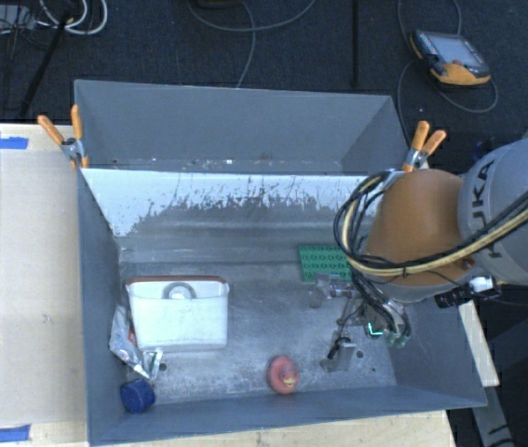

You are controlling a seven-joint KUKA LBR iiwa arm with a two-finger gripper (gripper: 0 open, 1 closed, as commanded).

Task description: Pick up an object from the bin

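Note:
My gripper point(342, 346) hangs low over the bin's floor in the right part, under the orange wrist cover. A small pink-red ball point(283, 374) lies to its left near the front wall, a short way apart from it. Just behind the gripper a green studded plate point(323, 263) lies flat, its right end hidden by the cover and cables. Nothing shows in the gripper.
A white box-like thing with a brown top edge point(178, 315) stands in the left half. A crumpled silver wrapper point(124, 340) and a blue cap point(137, 396) lie by it in the front left corner. Bare floor lies between the box and the gripper.

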